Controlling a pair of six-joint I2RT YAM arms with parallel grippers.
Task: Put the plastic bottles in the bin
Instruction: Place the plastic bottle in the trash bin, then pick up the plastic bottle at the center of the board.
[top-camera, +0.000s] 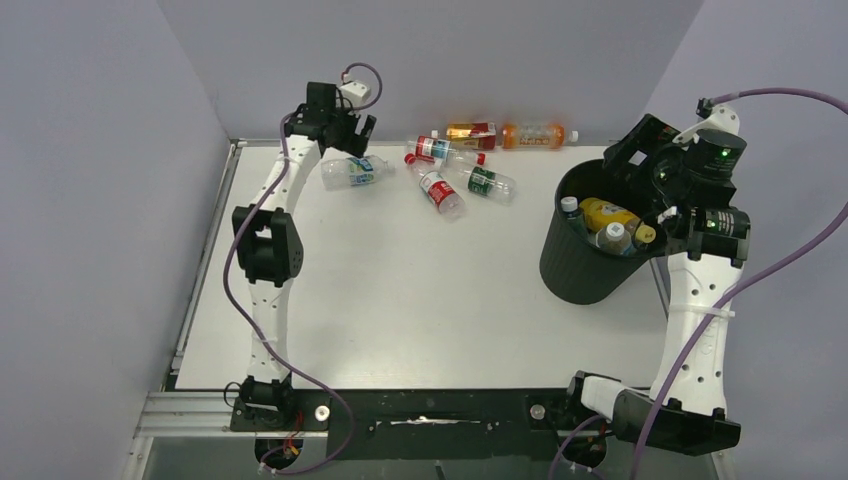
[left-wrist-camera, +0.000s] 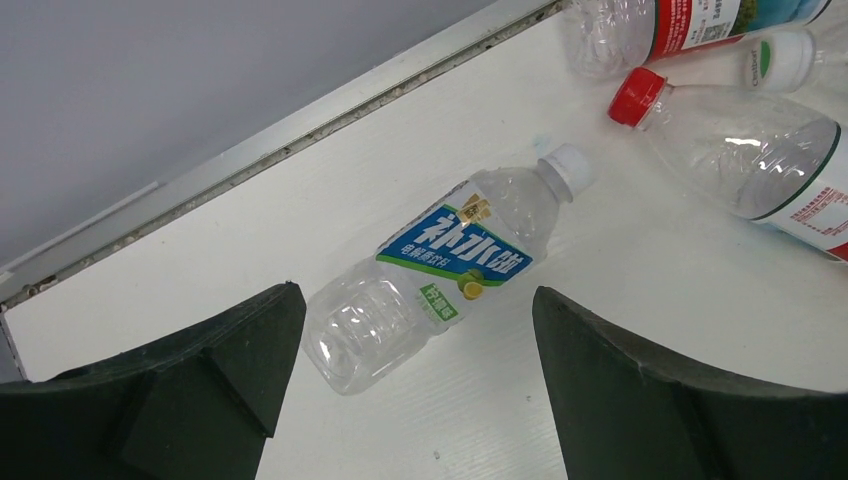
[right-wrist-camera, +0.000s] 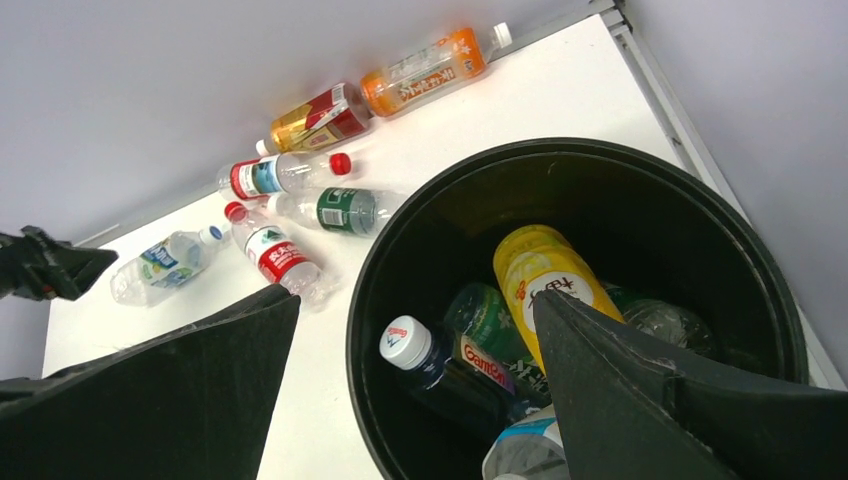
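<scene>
L side: left gripper (left-wrist-camera: 415, 305) was wide open and empty, hanging over the blue-label bottle (left-wrist-camera: 430, 275) w/ one finger either side of it; no contact as far as the wrist cam showed. That bottle lay on its side at far-left of the table (top-camera: 400, 300), cap pointing right, just apart from the other loose ones. R side: right gripper (right-wrist-camera: 412, 300) was also spread wide w/ nothing in it, hovering over the bin (right-wrist-camera: 600, 150), which stood at the right of the table. In the bin: yellow bottle (right-wrist-camera: 545, 275), white-cap bottle (right-wrist-camera: 405, 345) and a few more, partly hidden. Six plastic bottles lay along the far edge, incl. the blue-label one, a green-label bottle (right-wrist-camera: 345, 210) and an orange bottle (right-wrist-camera: 425, 68). My read: roughly half done. Step in hand = L arm's pick of the blue-label bottle; R arm sat free at the drop point. Next move prob needs a wrist turn, since the bottle sat diagonal to the fingers. Then straight down and close on the label section, not the neck. Thin clear plastic will likely squash or roll, so go gentle. Bin was well apart to the right, so a long carry.
</scene>
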